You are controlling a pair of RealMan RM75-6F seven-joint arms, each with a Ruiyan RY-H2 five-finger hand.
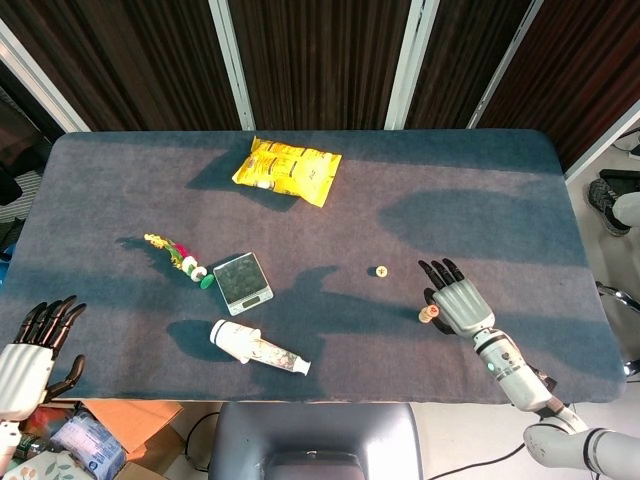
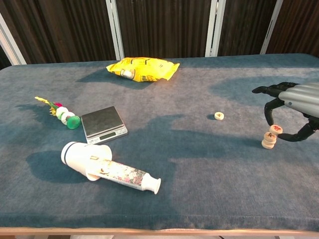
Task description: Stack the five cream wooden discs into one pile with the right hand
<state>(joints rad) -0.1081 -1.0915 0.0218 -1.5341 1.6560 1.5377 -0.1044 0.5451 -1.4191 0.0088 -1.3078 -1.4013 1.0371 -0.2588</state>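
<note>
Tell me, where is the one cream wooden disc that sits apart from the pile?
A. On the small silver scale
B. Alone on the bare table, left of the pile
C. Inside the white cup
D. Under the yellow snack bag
B: the lone cream wooden disc lies by itself on the blue-grey table, well left of the pile of discs beside the right hand.

Right hand arches palm-down over the table, pinching a cream disc — left hand rests at the near edge, fingers spread.
</note>
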